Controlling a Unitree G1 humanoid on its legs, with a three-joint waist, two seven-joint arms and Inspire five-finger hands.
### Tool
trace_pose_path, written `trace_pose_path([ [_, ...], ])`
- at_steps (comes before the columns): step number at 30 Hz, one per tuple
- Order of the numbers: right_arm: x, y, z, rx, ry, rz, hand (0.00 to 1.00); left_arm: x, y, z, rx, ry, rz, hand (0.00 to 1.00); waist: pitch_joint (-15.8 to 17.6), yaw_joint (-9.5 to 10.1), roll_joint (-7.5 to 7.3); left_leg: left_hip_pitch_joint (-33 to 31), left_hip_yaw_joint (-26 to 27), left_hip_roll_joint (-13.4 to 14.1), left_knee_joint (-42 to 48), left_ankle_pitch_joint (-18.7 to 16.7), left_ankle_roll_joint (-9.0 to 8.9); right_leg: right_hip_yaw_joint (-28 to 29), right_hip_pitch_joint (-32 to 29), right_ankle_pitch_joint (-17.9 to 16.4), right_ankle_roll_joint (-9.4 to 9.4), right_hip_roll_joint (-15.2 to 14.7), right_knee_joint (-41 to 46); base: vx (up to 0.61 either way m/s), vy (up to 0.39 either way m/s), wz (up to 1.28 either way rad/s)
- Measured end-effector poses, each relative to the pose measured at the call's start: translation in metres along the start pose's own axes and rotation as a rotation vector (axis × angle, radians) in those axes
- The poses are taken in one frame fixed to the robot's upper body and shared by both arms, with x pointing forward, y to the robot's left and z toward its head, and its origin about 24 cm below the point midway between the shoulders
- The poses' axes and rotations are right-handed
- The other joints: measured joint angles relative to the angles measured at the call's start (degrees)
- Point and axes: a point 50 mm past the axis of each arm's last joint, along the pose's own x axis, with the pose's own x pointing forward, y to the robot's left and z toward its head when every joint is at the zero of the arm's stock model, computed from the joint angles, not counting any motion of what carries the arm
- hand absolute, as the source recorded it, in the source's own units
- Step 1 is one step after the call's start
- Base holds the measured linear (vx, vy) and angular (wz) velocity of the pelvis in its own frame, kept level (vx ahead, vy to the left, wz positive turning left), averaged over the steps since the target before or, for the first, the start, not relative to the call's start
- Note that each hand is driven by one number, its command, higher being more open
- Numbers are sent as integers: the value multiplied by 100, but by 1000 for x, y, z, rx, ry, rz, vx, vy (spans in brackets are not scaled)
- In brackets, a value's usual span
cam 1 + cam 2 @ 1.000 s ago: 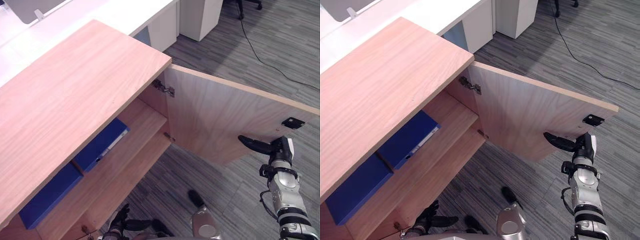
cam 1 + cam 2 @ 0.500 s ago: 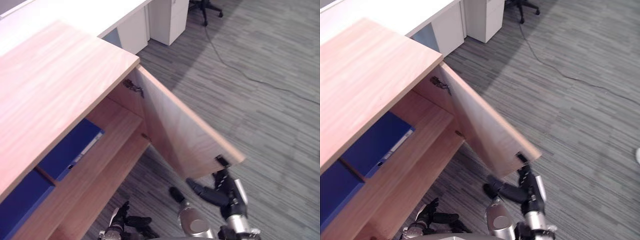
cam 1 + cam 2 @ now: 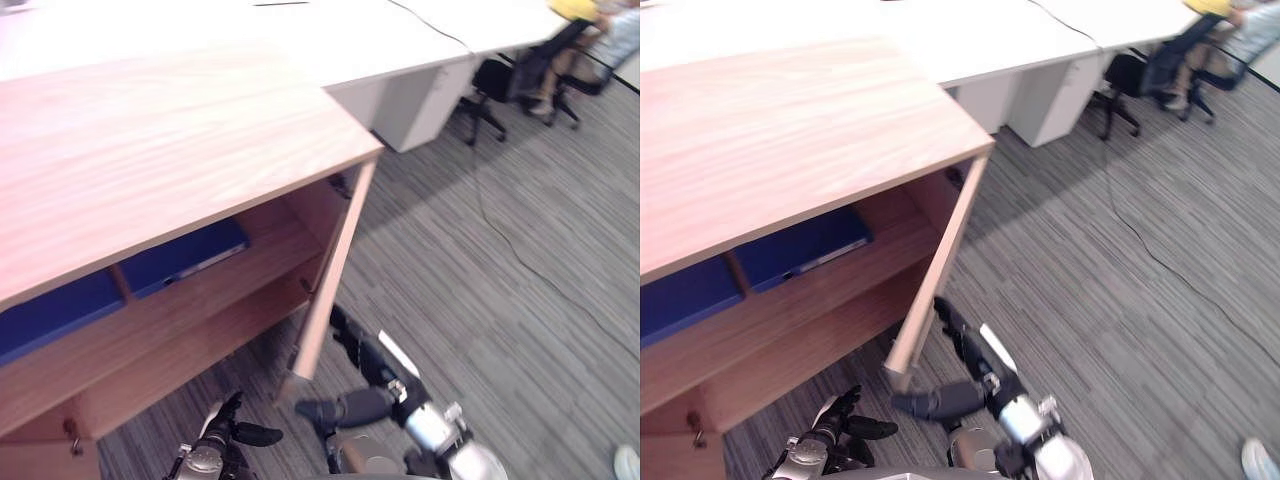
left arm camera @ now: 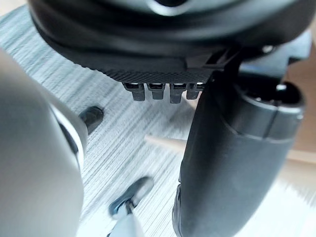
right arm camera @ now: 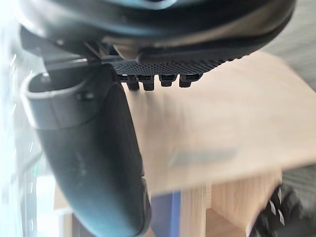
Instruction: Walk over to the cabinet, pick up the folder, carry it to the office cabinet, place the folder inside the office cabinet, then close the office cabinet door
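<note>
While its right hand works at the open edge of the door, the robot stands close in front of the office cabinet. That hand is spread: its straight fingers reach up along the door's outer face and seem to rest flat on it, gripping nothing, and the thumb juts left, low under the door's near bottom corner. The door is ajar, swung out toward the robot from hinges at the cabinet's right end.

Inside, the blue folder lies on the upper shelf, set back from the front edge. Left of a thin divider sits a second blue item. The left hand hangs low and near, fingers loose and holding nothing, over the grey carpet. Far right, a person sits at a white desk.

The door, I think, is about to be pushed shut. The thumb could catch on the door's corner, or the flat fingers could slide off the free edge, leaving it ajar. A hard shove might bounce it open again.
</note>
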Motion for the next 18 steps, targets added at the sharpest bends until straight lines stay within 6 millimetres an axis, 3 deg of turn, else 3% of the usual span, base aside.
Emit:
trace_pose_path([
  [2,25,-22,-1,-30,-12,-147,100,0,2,1,-17,0,19,100,5,150,139,-4,-394,-113,-376,289,68,-438,50,-20,3,-91,-3,12,6,94],
  [7,45,-57,-14,-75,45,-334,100,-1,3,-1,-75,13,42,100,48,333,430,-92,-1022,-263,-533,488,149,-1036,230,-153,6,-228,25,-20,33,73],
  [8,48,-62,-16,-75,50,-365,100,-1,3,-3,-82,18,44,100,60,395,543,-139,-1122,-289,-534,511,156,-1148,239,-205,13,-257,45,-50,35,49],
  [12,45,-77,-30,-63,92,-474,100,-6,6,-14,-105,42,75,100,53,417,718,-294,-1418,-347,-537,577,212,-1435,260,-315,30,-282,23,-67,27,38],
  [18,34,-81,-42,-34,121,-571,100,-12,10,-18,-251,13,145,100,74,491,771,-498,-1998,-418,-536,643,172,-1948,370,-340,30,-303,-62,-30,6,47],
])
